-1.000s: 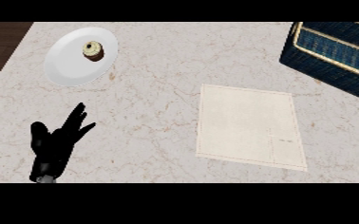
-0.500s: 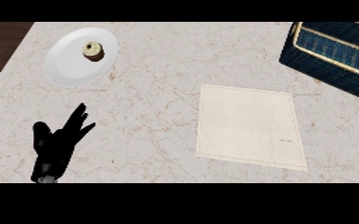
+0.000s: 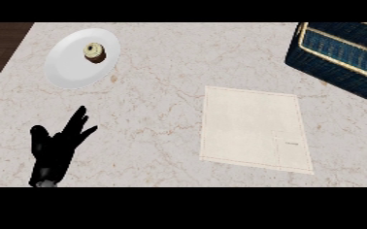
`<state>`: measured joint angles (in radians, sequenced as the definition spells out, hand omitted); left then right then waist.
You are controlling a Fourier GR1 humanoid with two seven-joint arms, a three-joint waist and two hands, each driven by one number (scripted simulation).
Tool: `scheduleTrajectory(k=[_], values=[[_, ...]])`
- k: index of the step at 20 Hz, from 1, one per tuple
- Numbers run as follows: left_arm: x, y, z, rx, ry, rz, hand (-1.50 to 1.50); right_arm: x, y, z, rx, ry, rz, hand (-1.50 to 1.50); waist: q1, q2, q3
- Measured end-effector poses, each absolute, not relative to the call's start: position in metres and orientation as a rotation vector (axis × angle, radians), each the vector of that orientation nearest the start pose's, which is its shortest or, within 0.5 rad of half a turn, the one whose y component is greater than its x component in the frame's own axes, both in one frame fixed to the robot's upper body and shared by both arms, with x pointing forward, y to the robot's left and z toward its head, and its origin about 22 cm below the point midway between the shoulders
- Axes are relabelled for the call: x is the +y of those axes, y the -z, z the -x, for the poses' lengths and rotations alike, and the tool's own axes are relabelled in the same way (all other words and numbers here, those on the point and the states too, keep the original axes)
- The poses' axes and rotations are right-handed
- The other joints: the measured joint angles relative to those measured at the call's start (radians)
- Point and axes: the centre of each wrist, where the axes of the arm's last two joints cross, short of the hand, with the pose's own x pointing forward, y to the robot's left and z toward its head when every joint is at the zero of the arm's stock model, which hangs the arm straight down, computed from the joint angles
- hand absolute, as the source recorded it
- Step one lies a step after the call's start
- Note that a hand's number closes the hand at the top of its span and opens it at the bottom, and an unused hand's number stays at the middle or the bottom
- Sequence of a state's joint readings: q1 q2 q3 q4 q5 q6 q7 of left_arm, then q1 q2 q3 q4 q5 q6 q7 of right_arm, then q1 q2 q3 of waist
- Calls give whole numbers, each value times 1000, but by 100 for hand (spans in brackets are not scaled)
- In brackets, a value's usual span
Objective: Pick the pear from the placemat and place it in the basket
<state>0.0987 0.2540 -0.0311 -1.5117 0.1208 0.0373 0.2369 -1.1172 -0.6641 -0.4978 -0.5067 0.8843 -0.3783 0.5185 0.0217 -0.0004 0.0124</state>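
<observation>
Marble, pale with thin brown veins, makes the top of the counter (image 3: 165, 77), and a strip of dark brown wood (image 3: 13, 39) shows beyond its far left corner. At the far left stands a white plate (image 3: 68, 75), and on its far part sits a small round cake (image 3: 94, 52), cream on top and brown at the base. A pale cream placemat (image 3: 254, 126) lies flat to the right of the middle, a little turned, with its near right corner close to the lower edge of the view. At the far right stands a dark blue basket (image 3: 333, 53) with a light trim on its rim, partly cut by the right edge, well apart from the placemat. The left hand (image 3: 54, 148) shows at the near left, black, released, with its fingers (image 3: 77, 119) straight and spread, pointing toward the plate; it grasps nothing and is well apart from the placemat. Only plain cloth shows on the placemat, and where the pear is I cannot tell from this view.
</observation>
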Motion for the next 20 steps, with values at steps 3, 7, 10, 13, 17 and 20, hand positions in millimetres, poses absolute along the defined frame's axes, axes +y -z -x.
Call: scheduleTrajectory(k=[3,7,10,13,17,20], values=[[295,20,-215,-1177,41,-149,0,-416,-240,-422,-1096,181,1349,-150,-1,-1,1],[297,22,-213,-1181,36,-146,0,-425,-241,-416,-1119,176,1362,-150,-6,-4,0],[297,24,-212,-1181,42,-152,0,-429,-249,-413,-1157,221,1358,-150,-7,-6,1],[296,22,-212,-1172,34,-158,0,-439,-261,-406,-1186,291,1350,-150,-10,-8,1],[302,24,-211,-1170,28,-163,0,-456,-269,-393,-1186,395,1352,-150,-20,-10,0],[302,24,-208,-1161,15,-174,0,-473,-275,-378,-1170,442,1364,-150,-31,-15,0]])
